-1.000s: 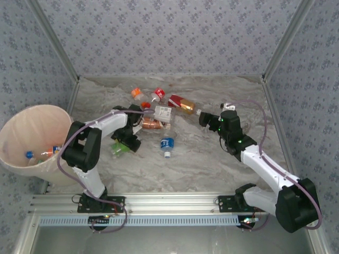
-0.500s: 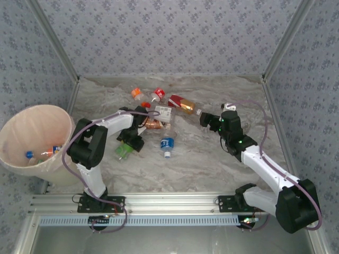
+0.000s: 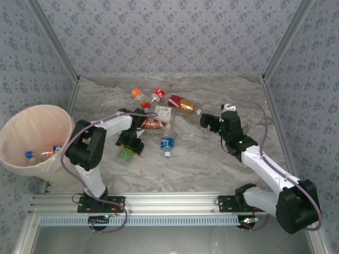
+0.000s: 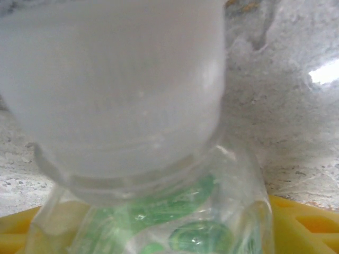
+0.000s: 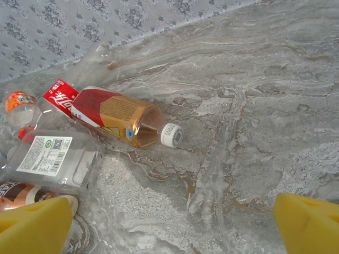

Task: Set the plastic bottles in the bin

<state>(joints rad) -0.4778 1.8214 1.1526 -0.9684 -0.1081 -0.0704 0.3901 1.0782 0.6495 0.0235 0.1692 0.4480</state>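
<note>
1. the left end effector [image 3: 128, 149] is closing on a green-labelled bottle [image 4: 175, 233] toward the desk's left edge, probably to carry it to the bin [image 3: 39, 129].
2. the right end effector [image 5: 172, 222] is hovering spread over the red-gold bottle [image 5: 119, 119], likely lining up.

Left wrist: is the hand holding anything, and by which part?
Nothing yet; the green bottle is about to be gripped across its body just below the neck, between the left hand's fingers.

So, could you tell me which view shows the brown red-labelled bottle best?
The right wrist view: the brown bottle lies close and whole, with its label and white cap sharp. The top view shows it small and far off. The left wrist view faces a green-labelled bottle instead.
</note>
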